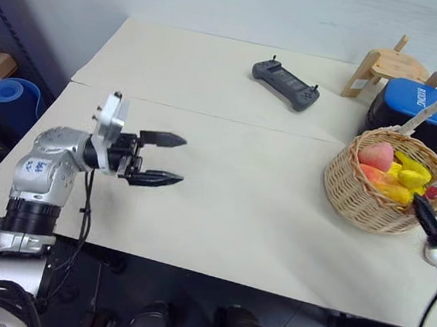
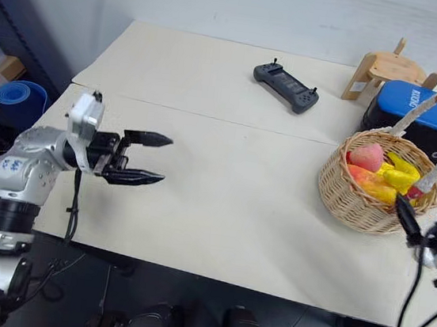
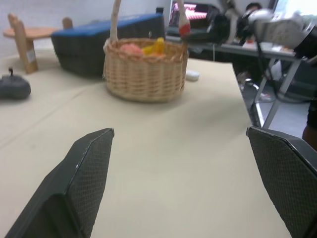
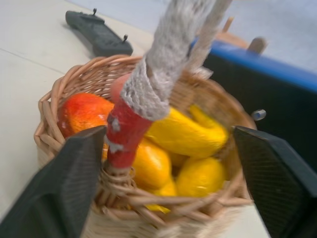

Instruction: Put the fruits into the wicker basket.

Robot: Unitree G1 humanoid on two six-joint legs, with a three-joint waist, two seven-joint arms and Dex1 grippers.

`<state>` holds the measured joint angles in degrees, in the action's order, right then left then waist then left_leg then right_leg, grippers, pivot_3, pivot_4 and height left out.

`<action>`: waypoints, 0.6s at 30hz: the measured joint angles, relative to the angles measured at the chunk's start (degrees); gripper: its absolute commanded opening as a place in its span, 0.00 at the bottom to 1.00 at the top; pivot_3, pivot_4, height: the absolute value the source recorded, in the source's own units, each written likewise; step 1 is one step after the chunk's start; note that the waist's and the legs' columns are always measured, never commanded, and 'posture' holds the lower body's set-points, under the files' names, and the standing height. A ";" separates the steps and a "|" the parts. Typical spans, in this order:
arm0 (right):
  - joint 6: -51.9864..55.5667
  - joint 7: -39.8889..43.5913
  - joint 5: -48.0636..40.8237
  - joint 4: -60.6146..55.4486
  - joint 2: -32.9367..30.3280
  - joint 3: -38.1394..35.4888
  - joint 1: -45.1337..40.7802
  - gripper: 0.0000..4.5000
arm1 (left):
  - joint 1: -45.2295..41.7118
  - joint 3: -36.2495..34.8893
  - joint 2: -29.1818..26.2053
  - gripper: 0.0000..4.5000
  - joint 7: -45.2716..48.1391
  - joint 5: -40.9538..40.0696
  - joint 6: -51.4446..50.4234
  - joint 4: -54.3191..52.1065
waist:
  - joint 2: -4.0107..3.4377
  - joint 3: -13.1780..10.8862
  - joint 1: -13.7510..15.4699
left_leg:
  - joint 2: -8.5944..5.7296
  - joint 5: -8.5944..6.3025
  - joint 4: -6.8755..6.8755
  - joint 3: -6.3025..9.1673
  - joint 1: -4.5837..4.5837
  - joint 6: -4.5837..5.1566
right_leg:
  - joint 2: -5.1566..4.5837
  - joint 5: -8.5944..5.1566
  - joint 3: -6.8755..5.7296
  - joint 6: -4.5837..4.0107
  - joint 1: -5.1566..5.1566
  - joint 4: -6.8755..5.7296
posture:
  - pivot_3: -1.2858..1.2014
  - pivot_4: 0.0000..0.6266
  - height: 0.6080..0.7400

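With 1 wicker basket (image 1: 362, 199), approx 5 fruits (image 4: 183, 134) inside, 2 grippers open.

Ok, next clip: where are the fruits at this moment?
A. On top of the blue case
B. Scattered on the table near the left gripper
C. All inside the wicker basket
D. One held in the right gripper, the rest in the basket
C: the fruits lie piled inside the wicker basket, and the right gripper stands open and empty beside its handle.
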<state>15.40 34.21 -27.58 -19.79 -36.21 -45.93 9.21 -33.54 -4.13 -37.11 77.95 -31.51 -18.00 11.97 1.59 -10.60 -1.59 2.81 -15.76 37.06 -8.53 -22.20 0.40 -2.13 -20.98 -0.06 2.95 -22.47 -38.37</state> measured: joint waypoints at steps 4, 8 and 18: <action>-7.46 8.68 -2.97 2.52 -0.01 -4.32 5.42 1.00 | 5.67 -0.06 -0.19 1.00 -2.19 2.50 2.83 -2.09 | 0.00 0.00 -0.05 | -0.01 -0.05 -0.06 0.01 0.08 0.05 | -0.01 0.01 0.00 0.01 0.12 0.13 | 0.52 0.24 1.00; -14.30 22.87 -1.71 7.65 -3.16 -1.59 13.81 1.00 | 12.44 -0.19 -1.48 1.00 -3.51 5.41 7.13 -2.92 | 0.00 0.00 -0.32 | 0.04 -0.10 -0.08 0.00 0.10 0.08 | 0.02 0.01 0.02 0.01 0.12 0.18 | 0.52 0.24 1.00; -21.72 33.75 2.78 11.47 -5.86 20.87 2.99 1.00 | 22.75 -2.17 -1.87 1.00 -10.37 10.56 17.39 -7.24 | -0.01 0.00 -1.42 | 0.04 -0.24 -0.18 0.11 0.49 0.12 | -0.08 0.06 -0.09 0.02 0.52 0.25 | 0.52 0.24 1.00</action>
<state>-6.31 67.96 -24.80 -8.32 -42.07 -25.06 12.19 -10.79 -6.30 -38.98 67.58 -20.96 -0.61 4.73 1.59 -10.60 -3.01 2.84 -16.00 36.88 -8.42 -21.71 0.52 -2.22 -20.92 -0.15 2.98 -21.95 -38.11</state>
